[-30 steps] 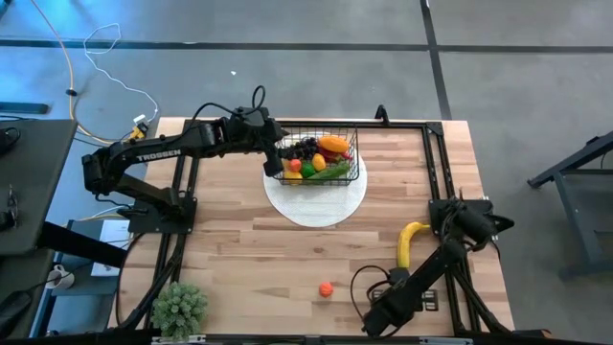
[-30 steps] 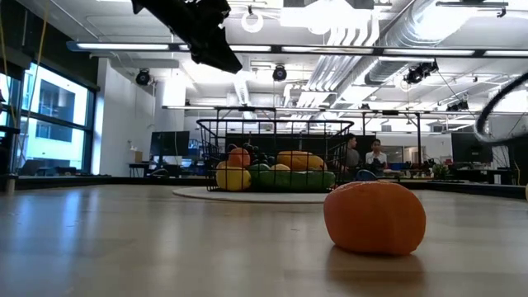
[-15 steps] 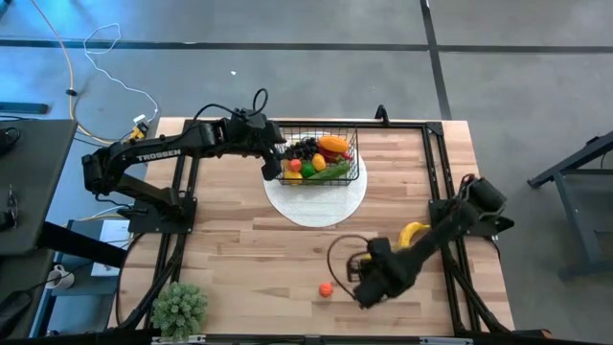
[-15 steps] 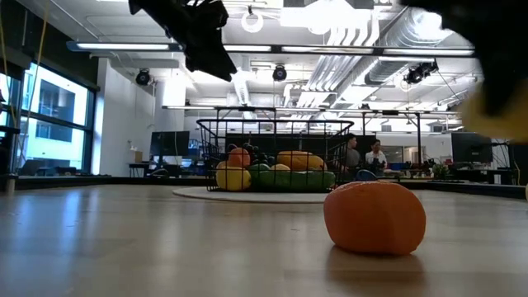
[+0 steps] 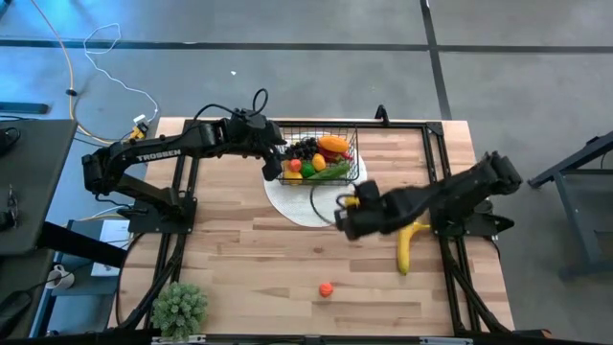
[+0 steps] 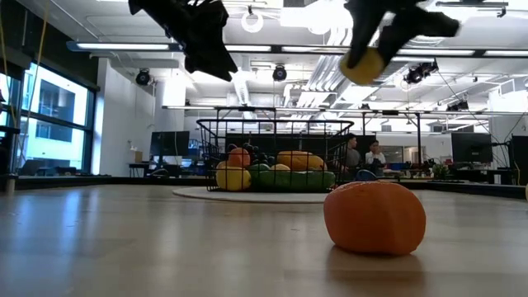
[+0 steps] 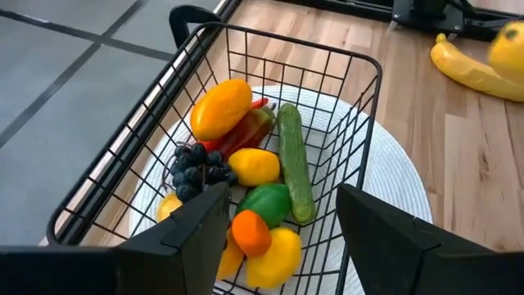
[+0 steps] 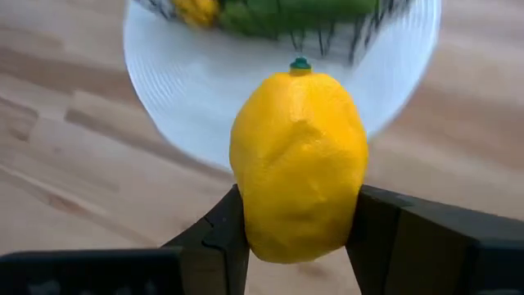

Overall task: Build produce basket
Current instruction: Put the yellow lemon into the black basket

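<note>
Right end effector (image 8: pixel 299 238) pinching a yellow plastic lemon (image 8: pixel 299 164) w/ green stem tip, carried above the light wooden desk (image 5: pixel 249 259) near the round white plate (image 5: pixel 316 206); prob. en route to drop it in; fingers clamp the lemon's flanks so it hangs stem-forward. Small black wire-mesh basket (image 5: pixel 321 158) sits on that plate at desk's far side, already holding produce: dark grapes (image 7: pixel 196 168), green cucumber (image 7: pixel 295 168), orange pieces, more lemons. Left end effector (image 7: pixel 282 225) spread, empty, hovering at the basket's left rim; looks parked there after a drop or to steady it. Yellow banana (image 5: pixel 410 244) and small orange fruit (image 5: pixel 326 288) lie loose on desk, not yet binned; spiky green potted plant (image 5: pixel 180 309) at near-left corner.
</note>
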Robot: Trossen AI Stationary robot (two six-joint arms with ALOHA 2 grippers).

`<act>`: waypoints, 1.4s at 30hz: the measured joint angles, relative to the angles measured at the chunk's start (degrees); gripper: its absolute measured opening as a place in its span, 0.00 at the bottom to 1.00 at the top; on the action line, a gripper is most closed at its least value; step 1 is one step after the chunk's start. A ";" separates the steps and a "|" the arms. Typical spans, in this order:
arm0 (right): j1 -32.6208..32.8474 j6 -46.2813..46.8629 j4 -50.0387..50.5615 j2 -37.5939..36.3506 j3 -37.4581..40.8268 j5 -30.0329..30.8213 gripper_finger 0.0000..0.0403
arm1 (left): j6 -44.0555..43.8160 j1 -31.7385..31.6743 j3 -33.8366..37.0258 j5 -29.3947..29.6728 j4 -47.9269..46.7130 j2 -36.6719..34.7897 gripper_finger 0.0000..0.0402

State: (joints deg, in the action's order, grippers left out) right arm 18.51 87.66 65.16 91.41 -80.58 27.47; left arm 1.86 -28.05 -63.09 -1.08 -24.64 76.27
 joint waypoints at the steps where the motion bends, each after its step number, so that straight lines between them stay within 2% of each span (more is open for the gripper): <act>1: -1.60 -2.87 -0.53 -0.64 0.00 0.27 0.32 | -0.22 0.00 0.00 0.02 -0.02 0.00 0.53; 6: -9.30 -18.45 -4.80 -3.11 0.00 0.04 0.32 | -0.38 0.00 0.00 0.02 -0.83 0.00 0.53; 10: -16.03 -31.79 -10.05 -3.84 0.00 -3.76 0.32 | -0.47 0.02 -0.01 0.03 -1.34 0.00 0.53; 15: -24.12 -47.22 -15.61 -3.66 0.00 -13.20 0.32 | -1.87 0.02 0.00 0.26 -1.33 0.00 0.53; 23: -35.29 -66.15 -16.30 -3.60 -0.02 -24.60 0.32 | -1.90 0.07 0.00 0.26 -1.38 0.00 0.53; 31: -42.07 -78.93 -16.49 -1.96 -0.04 -32.80 0.32 | -3.34 0.07 0.00 0.27 -1.42 0.00 0.53; 42: -42.98 -88.74 -16.10 6.78 -0.04 -39.80 0.32 | -4.71 0.07 0.00 0.26 -1.42 0.00 0.53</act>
State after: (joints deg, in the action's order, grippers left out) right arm -24.47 -1.08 49.06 98.19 -80.62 -12.34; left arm -2.85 -27.99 -63.09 -0.82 -26.06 76.27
